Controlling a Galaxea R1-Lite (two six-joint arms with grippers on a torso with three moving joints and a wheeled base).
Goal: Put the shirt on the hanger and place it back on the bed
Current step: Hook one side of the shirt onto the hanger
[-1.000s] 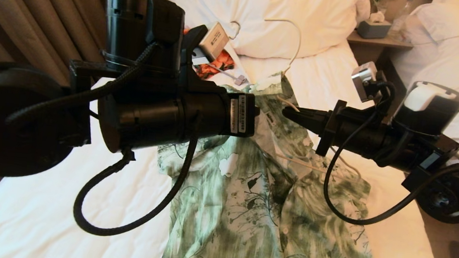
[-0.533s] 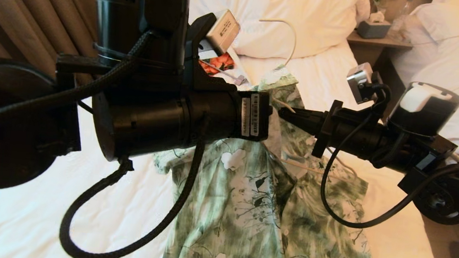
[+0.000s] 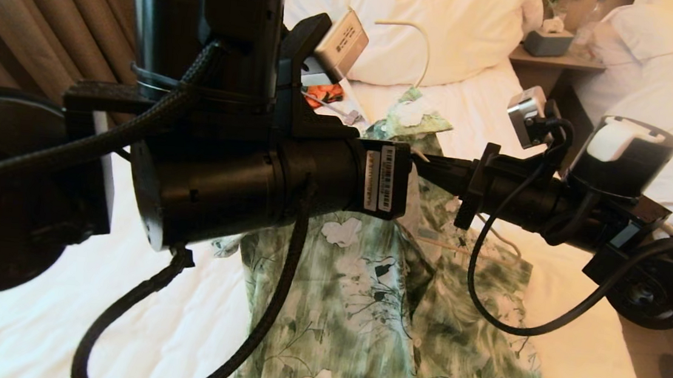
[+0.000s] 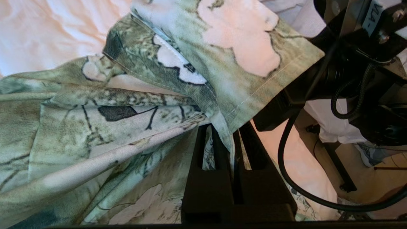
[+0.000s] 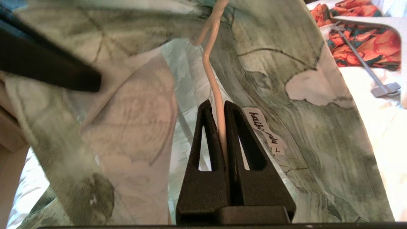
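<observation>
white neck tag (image 5: 263, 129) sewn inside the green-and-white floral button-up shirt (image 5: 318, 133) carried dark script too blurred to read surely, small size tab (image 5: 279, 151) below it read "L", barcode stickers (image 3: 385, 178) on black left arm unreadable

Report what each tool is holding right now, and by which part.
Left tool: shut on a fabric edge near the collar of the green-and-white floral button-up shirt. Right tool: shut on the thin cream wire hanger, on its wire inside the shirt's neck.

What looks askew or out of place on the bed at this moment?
The shirt is bunched and lifted at the collar, pinched by the left gripper, while the right gripper clamps the hanger, whose hook sticks out above. An orange floral garment lies beside.
</observation>
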